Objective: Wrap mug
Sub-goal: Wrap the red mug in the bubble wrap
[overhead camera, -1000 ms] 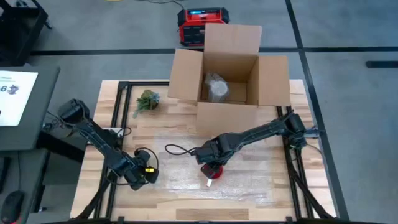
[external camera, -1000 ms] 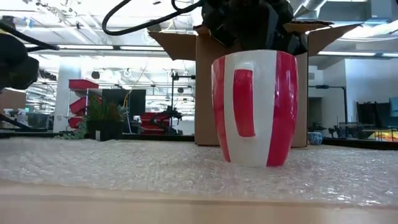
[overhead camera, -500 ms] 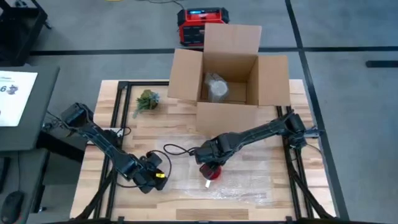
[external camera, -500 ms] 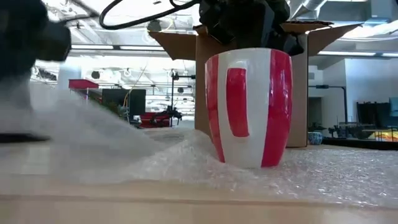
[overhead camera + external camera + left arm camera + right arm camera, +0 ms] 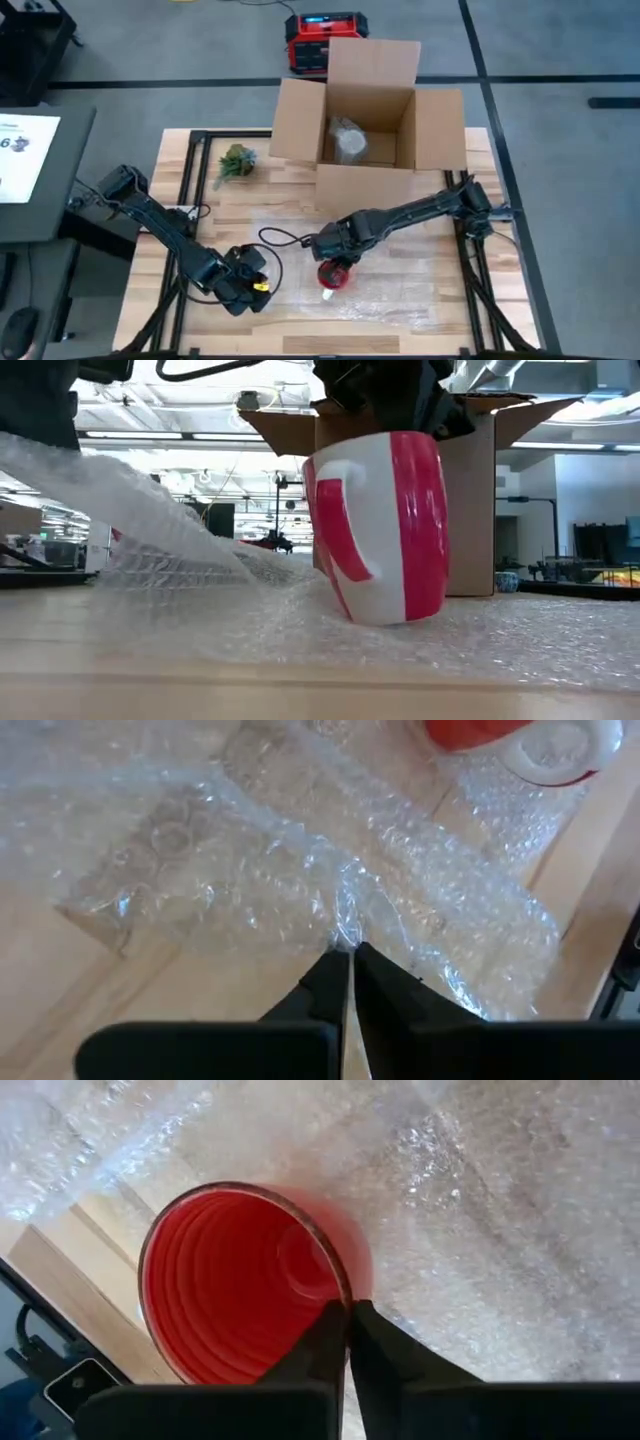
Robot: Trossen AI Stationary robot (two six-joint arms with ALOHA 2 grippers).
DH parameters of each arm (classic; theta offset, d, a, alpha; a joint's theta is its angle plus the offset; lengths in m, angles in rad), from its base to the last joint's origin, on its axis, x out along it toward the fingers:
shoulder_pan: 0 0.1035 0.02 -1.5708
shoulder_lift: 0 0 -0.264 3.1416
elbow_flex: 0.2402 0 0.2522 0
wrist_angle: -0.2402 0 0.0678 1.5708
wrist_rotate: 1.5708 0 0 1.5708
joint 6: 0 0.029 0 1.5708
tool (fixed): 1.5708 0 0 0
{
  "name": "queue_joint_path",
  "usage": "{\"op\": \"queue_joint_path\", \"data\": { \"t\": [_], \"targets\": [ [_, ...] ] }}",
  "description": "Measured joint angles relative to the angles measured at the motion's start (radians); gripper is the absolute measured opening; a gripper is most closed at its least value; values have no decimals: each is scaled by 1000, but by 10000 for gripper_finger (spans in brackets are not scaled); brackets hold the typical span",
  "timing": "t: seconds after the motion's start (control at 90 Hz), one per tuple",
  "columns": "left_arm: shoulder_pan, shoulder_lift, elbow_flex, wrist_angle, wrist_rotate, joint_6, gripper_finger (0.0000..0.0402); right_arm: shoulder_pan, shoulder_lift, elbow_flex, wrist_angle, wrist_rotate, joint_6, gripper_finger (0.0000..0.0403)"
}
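A red-and-white mug [image 5: 375, 525] stands tilted on a sheet of clear bubble wrap [image 5: 380, 275] in the middle of the table. Its handle [image 5: 340, 530] faces the near left. My right gripper [image 5: 335, 258] is above the mug [image 5: 330, 272], shut on its rim. My left gripper [image 5: 252, 288] is to the mug's left, shut on the wrap's left part. That part of the wrap [image 5: 120, 495] rises off the table as a slanting sheet toward the mug. My left gripper pinches a bunched fold of the bubble wrap [image 5: 345, 932] between its two fingers. The held part is lifted off the table, and the sheet slopes down from it toward the mug. My right gripper pinches the mug's rim [image 5: 343, 1292] from above, one finger inside the red hollow and one outside. The mug leans toward the table's left with its base on the wrap.
An open cardboard box [image 5: 370, 120] stands at the table's far side with a wrapped thing [image 5: 348, 142] inside. A small green plant [image 5: 235, 160] sits at the far left. A red device [image 5: 320, 40] is on the floor beyond the table.
My left gripper has gone toward the mug and up, lifting the wrap's left part from flat into a raised sloping sheet. My right gripper has tipped the mug toward the left and turned it a little, and the mug has shifted slightly left.
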State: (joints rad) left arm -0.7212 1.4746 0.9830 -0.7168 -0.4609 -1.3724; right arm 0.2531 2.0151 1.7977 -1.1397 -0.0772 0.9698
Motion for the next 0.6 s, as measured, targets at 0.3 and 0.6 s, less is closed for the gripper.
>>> {"op": "queue_joint_path", "data": {
  "t": [0.3, 0.6],
  "targets": [
    [0, 0, 5, -3, -2, 0, 0, 14, 0, 0, -5, 0, -56, 27],
    [0, -1, 5, -3, -4, 0, 0, 27, 2, -75, 39, 0, -54, 114]
  ]
}}
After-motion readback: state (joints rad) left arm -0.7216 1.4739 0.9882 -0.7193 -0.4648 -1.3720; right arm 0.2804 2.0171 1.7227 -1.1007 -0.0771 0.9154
